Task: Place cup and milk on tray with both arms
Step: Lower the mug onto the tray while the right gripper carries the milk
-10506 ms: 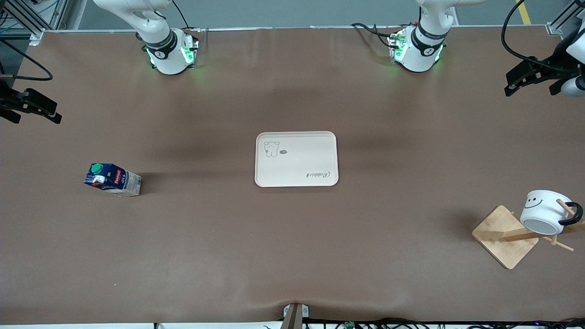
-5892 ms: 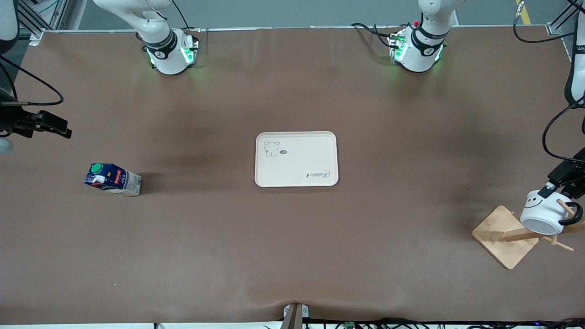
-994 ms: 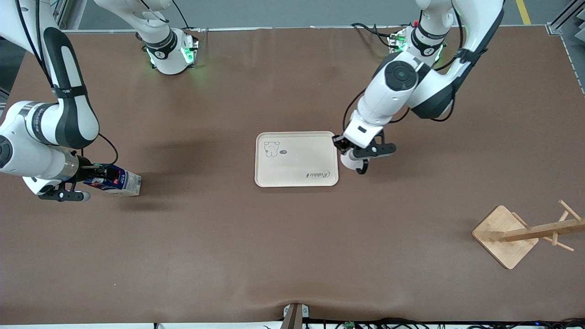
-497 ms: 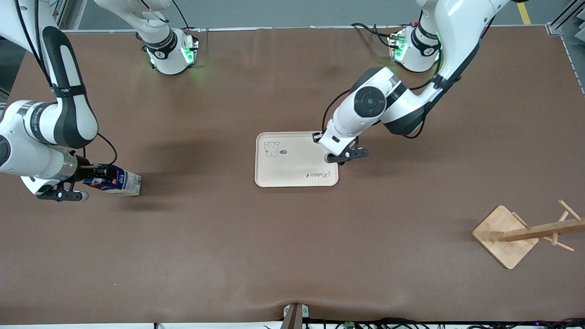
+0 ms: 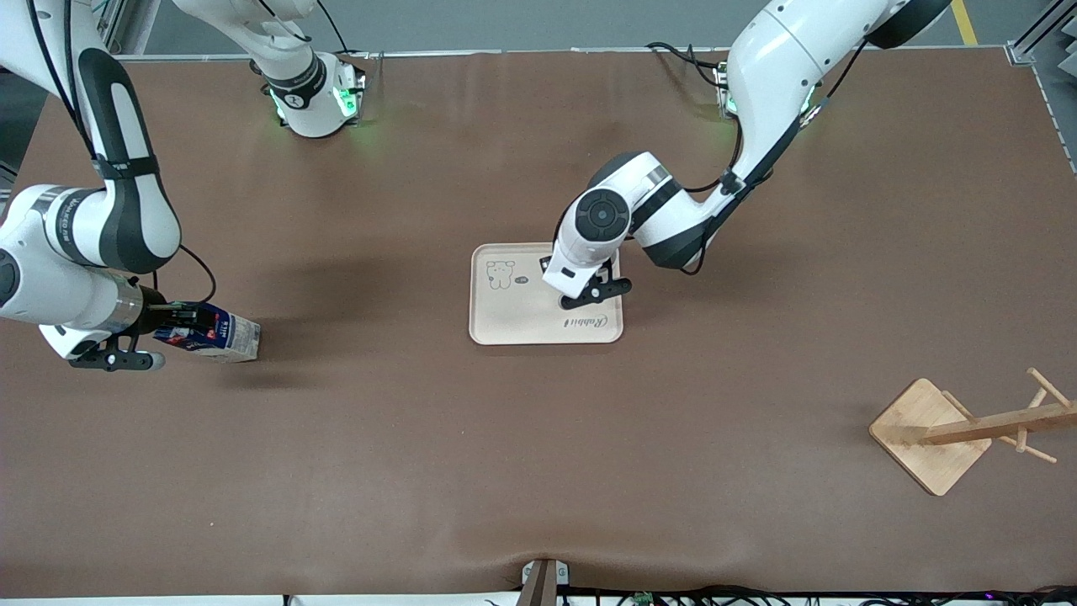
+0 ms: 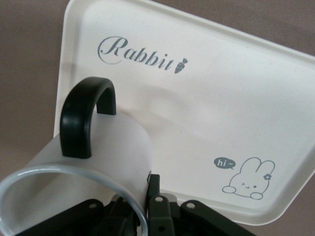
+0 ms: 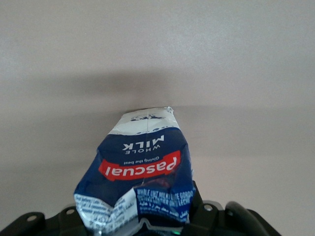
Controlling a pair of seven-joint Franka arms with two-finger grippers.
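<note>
Not much clutter here: besides the task stuff there's just one wooden mug rack (image 5: 959,431) standing at the left arm's end of the table, well apart from both grippers, with nothing standing between the fingers and the tray.

Count: one cup, one milk, one tray, one rack, two arms.

The left gripper (image 6: 142,209) hangs over the tray (image 5: 522,324), fingers pinching the rim of the cup (image 6: 88,167), whose black handle sticks up above them. The tray reads "Rabbit" in script with a tiny carrot, plus a bunny saying "hi~".

The right gripper (image 5: 172,324) is low at the right arm's end of the table, fingers squeezed onto the crumpled top of the milk (image 7: 142,172), which sits on the table (image 5: 538,471). Its label says "pascual" and "WHOLE MILK".
</note>
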